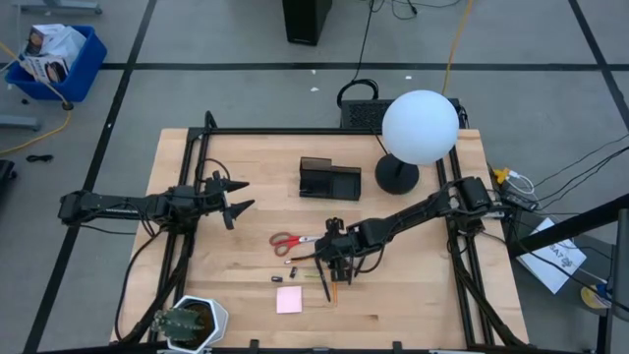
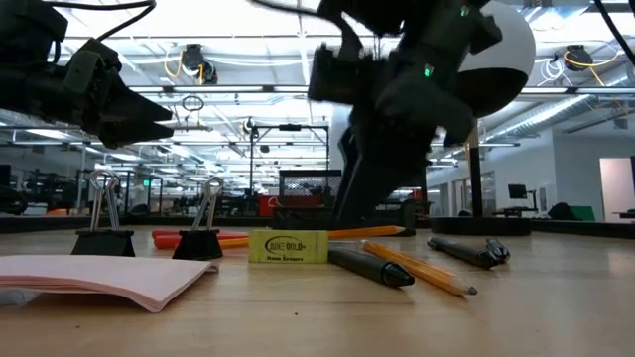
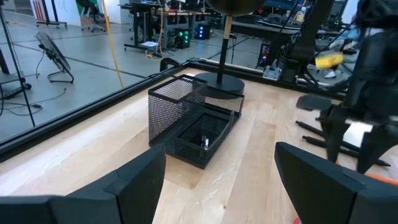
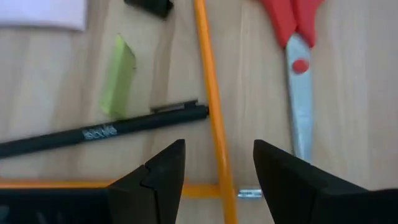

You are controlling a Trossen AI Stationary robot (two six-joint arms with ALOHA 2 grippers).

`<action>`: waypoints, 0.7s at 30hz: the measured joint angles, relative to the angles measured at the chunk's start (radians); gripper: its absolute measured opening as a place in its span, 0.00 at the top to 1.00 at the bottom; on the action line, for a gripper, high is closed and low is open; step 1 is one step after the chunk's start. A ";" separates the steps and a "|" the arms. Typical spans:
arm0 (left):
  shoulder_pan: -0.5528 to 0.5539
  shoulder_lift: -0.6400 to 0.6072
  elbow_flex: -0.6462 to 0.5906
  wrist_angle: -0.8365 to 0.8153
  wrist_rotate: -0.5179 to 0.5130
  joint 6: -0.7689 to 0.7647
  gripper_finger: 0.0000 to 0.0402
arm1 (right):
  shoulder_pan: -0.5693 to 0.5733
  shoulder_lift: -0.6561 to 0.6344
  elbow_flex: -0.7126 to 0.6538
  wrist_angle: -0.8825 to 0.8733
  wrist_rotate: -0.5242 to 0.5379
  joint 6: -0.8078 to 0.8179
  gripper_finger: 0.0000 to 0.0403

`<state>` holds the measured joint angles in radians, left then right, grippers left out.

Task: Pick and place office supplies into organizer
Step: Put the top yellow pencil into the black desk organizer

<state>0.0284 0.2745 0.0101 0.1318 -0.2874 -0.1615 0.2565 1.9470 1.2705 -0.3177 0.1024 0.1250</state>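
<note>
My right gripper (image 4: 217, 163) is open and points down over the loose supplies in the middle of the table (image 1: 337, 261). Its fingers stand on either side of an orange pencil (image 4: 210, 106) without touching it. Beside that pencil lie a black pen (image 4: 106, 132), a green eraser (image 4: 118, 74), the red-handled scissors (image 4: 297, 56) (image 1: 288, 239) and a pink sticky-note pad (image 1: 289, 300). The black mesh organizer (image 1: 329, 180) (image 3: 186, 118) stands farther back. My left gripper (image 1: 234, 197) (image 3: 217, 180) waits open at the table's left, above the tabletop.
A lamp with a round black base (image 1: 396, 175) and a white globe (image 1: 420, 126) stands right of the organizer. Two binder clips (image 2: 104, 230) (image 2: 203, 234) and more pens (image 2: 466, 250) lie near the front. A plant pot (image 1: 192, 323) sits at the near left corner.
</note>
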 joint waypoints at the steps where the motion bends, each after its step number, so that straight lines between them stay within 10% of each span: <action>1: 0.000 0.000 0.000 0.000 0.000 0.000 0.24 | 0.000 0.004 -0.001 -0.009 0.000 -0.005 0.54; 12: 0.000 0.000 0.000 0.000 0.000 0.000 0.24 | -0.002 0.032 0.000 0.014 0.000 -0.040 0.59; 21: 0.000 0.000 0.000 0.000 0.000 0.000 0.24 | -0.002 0.032 0.000 0.015 -0.001 -0.034 0.82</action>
<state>0.0283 0.2745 0.0103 0.1314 -0.2874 -0.1612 0.2543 1.9793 1.2701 -0.3029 0.1013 0.0906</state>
